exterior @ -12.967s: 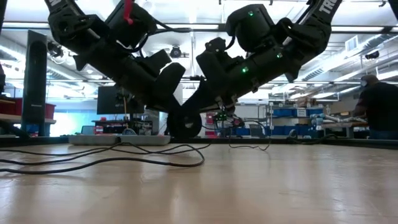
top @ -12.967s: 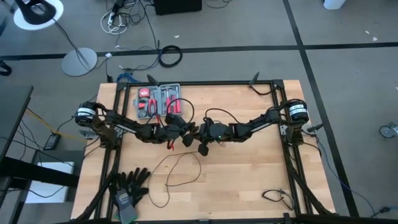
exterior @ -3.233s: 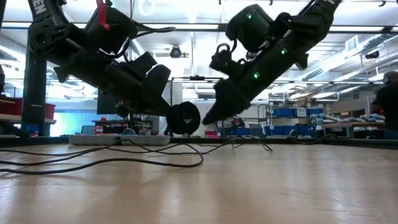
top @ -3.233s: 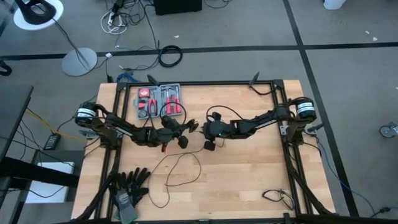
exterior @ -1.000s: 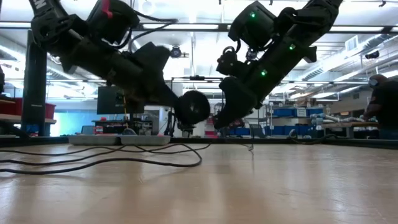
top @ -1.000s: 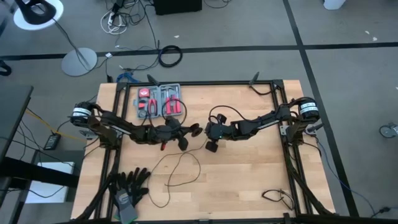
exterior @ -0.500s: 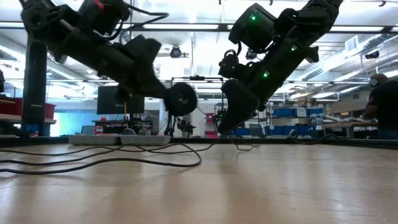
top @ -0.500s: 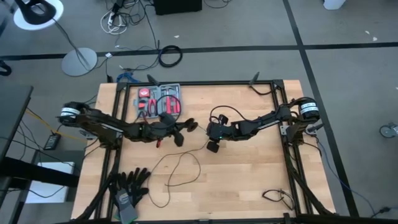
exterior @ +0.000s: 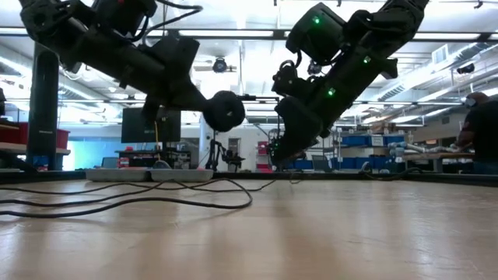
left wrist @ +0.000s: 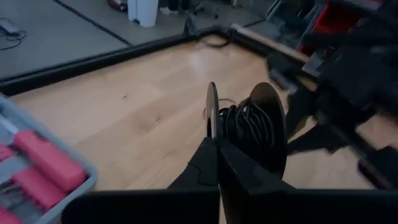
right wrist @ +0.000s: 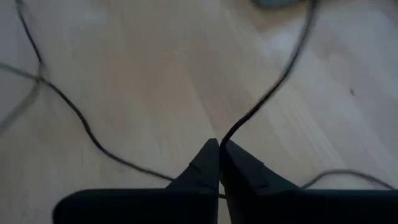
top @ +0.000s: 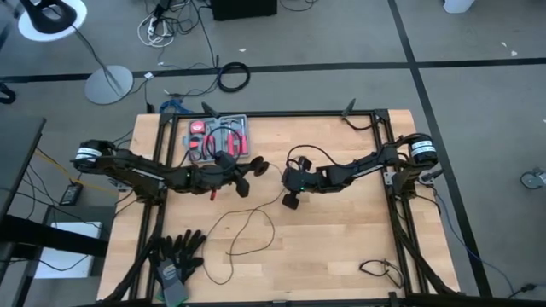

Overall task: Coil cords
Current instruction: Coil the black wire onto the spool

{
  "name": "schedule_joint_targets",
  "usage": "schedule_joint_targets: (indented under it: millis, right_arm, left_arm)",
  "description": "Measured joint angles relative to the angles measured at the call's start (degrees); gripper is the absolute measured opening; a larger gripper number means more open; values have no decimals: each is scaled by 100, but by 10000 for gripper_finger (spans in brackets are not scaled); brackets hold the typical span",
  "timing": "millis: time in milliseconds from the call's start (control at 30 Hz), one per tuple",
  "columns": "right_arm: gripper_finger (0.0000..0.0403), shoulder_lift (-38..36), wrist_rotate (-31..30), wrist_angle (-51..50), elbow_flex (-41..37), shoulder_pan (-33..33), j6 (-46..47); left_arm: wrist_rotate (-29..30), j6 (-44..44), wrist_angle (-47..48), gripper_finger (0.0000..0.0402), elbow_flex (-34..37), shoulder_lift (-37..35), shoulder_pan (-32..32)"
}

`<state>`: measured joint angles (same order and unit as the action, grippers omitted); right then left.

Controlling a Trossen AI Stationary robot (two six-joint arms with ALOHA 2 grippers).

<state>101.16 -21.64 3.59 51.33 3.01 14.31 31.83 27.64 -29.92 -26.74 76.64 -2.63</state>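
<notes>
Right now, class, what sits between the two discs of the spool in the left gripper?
Black cord is wound between the spool's discs. The left gripper pinches one disc; the core underneath the windings is hidden.

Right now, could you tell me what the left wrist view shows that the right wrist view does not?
Only the left wrist view shows the left gripper shut on a round black spool wound with cord, beside a grey tool tray. Only the right wrist view shows the right gripper shut on the thin black cord. Both show the wooden tabletop.
</notes>
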Motion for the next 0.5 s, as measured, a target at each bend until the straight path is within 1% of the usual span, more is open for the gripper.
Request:
schedule_joint_targets:
  millis: [67, 133, 200, 267, 367, 500]
  right_arm:
    - [7, 52, 18, 320, 4, -1, -21]
    - [4, 145, 167, 583, -1, -5, -104]
    - [3, 385, 384, 1070, 22, -35, -126]
    - [3, 637, 523, 1187, 56, -53, -87]
    - [2, 1037, 726, 1167, 368, -82, -65]
    - [1, 1483, 1114, 1207, 1128, -72, -527]
  left_arm:
    - [-4, 4, -141, 0, 0, 2, 0]
    - [-94, 4, -362, 0, -5, 2, 0]
    - [-104, -10, -482, 0, -4, 2, -2]
    - [-134, -9, -536, 0, -3, 2, -2]
    - [-178, 6, -579, 0, 6, 22, -4]
    - [-151, 129, -678, 0, -5, 116, -2]
